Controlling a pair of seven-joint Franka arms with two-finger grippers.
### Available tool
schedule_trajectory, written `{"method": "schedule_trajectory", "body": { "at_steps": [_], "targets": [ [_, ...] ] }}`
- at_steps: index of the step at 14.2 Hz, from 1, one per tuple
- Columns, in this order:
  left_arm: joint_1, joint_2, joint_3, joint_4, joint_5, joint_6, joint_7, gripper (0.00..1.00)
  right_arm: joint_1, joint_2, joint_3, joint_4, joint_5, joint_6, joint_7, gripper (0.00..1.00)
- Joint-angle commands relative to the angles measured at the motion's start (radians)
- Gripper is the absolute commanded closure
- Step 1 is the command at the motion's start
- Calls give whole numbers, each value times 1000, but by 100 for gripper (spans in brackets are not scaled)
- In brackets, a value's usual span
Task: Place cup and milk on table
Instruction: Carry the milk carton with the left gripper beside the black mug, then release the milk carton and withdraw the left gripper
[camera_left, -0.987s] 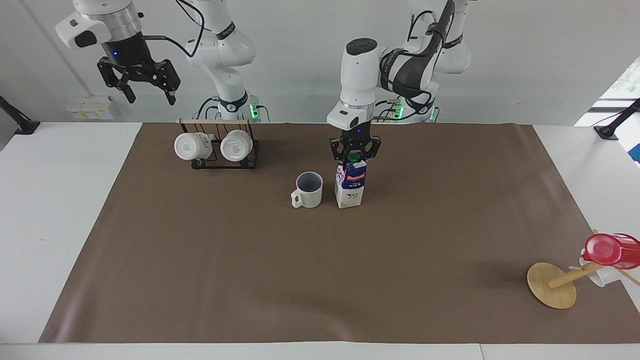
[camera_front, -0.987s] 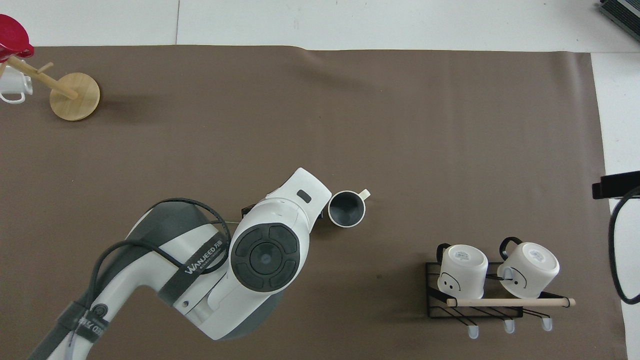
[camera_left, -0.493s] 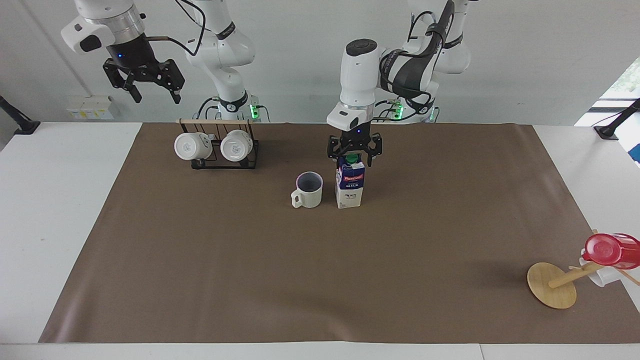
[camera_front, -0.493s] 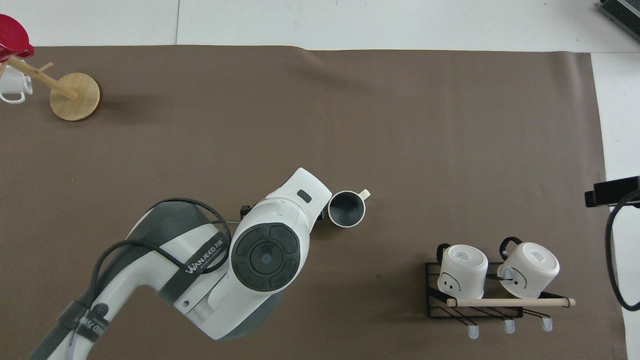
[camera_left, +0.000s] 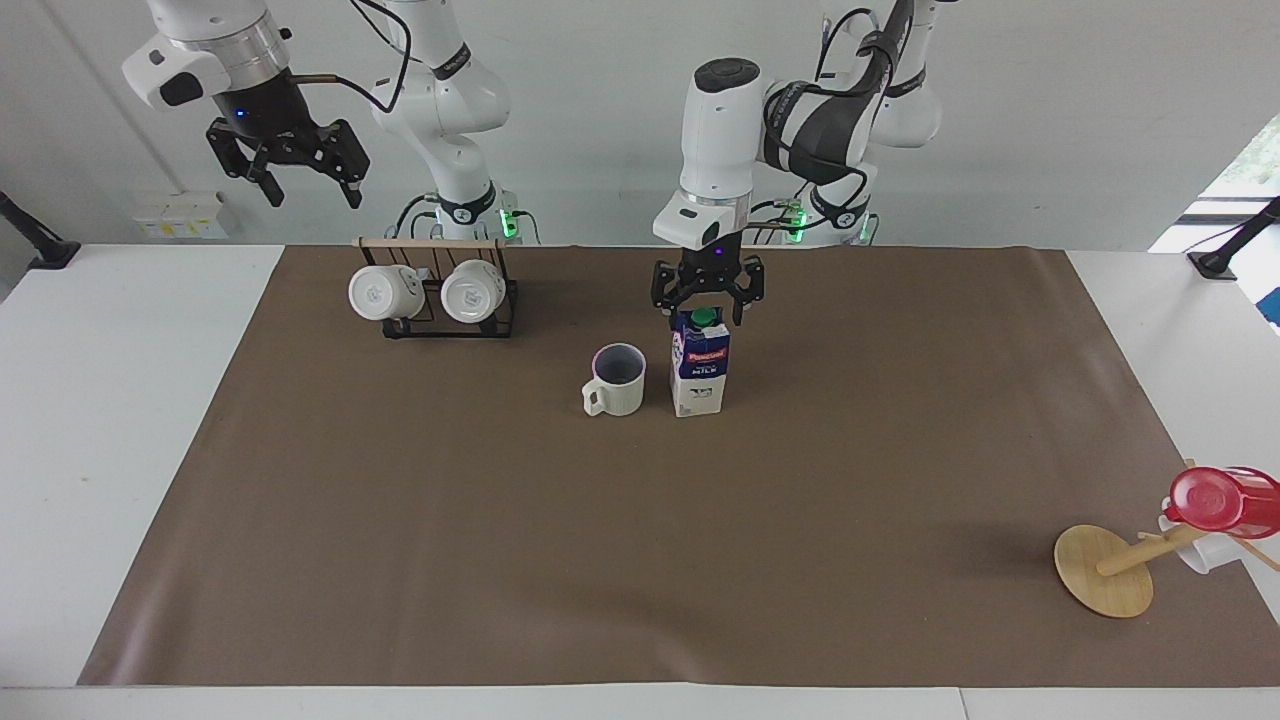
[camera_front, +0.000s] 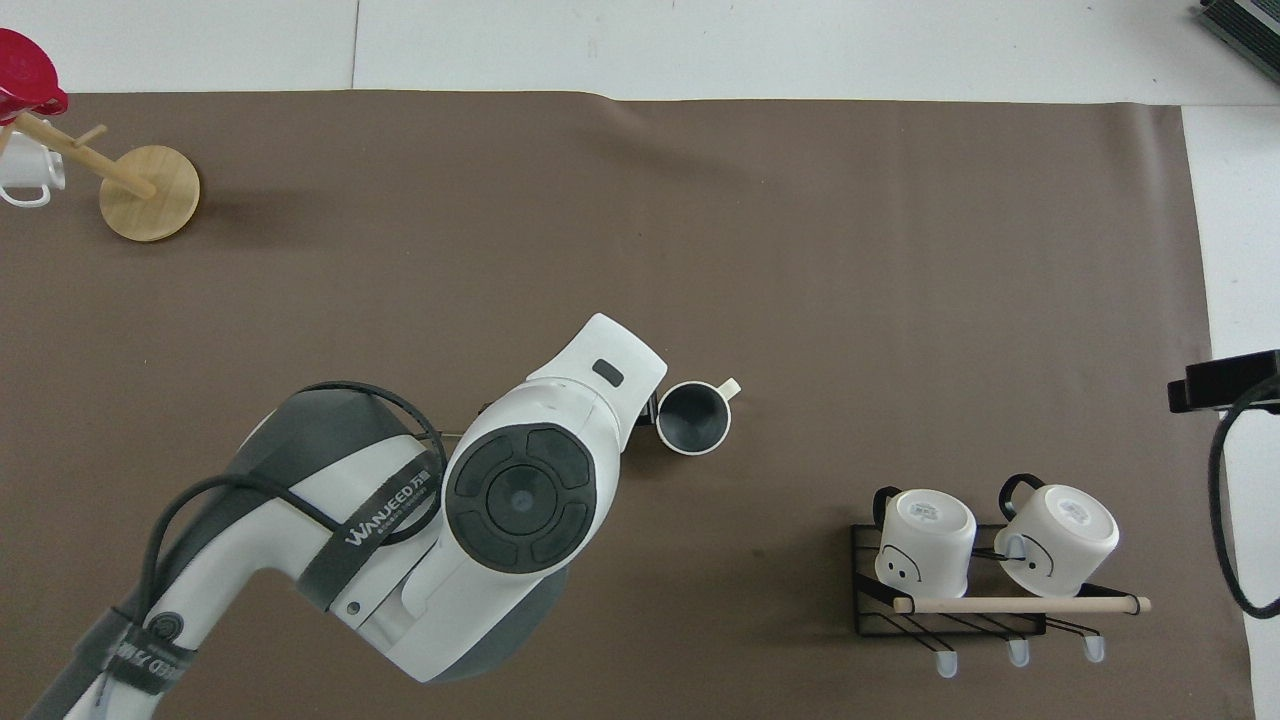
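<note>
1. The right gripper (camera_left: 296, 172), its fingers spread and holding nothing, hangs high over the right arm's end of the worktop (camera_left: 120, 400), a white top with a wide brown sheet across it, off to one side of the black wire rack (camera_left: 450, 300) with two all-white mugs; that arm waits.
2. The left gripper (camera_left: 708, 300) hovers just above the green screw cap of the tall blue-and-white milk carton (camera_left: 699, 365), fingers parted and apart from it.
3. The carton stands upright on the brown sheet, just beside the cream-white ceramic mug with a dark inside (camera_left: 616, 381), which also stands upright and lies toward the right arm's end.
4. Judging from this, both placements look done; only clearing the left arm away seems left.
5. Farthest from the robots, at the left arm's end, stands an upright wooden mug tree (camera_left: 1110, 568) with a red translucent cup (camera_left: 1222, 500).
6. The overhead view hides the carton and left gripper under the arm, yet shows the mug (camera_front: 694, 417) with its handle turned away from the robots; only the facing view shows the gap above the cap.
</note>
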Motion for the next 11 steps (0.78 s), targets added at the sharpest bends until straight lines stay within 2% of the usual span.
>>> {"method": "schedule_trajectory", "body": {
  "at_steps": [1, 5, 11],
  "targets": [
    [0, 11, 20, 105, -19, -135, 33, 0, -6, 1, 3, 10, 24, -8, 12, 0],
    [82, -17, 23, 202, -51, -310, 190, 0, -6, 1, 2, 10, 24, -8, 13, 0],
    [262, -102, 26, 205, -96, -433, 470, 0, -6, 1, 2, 10, 24, -8, 13, 0]
  ]
}}
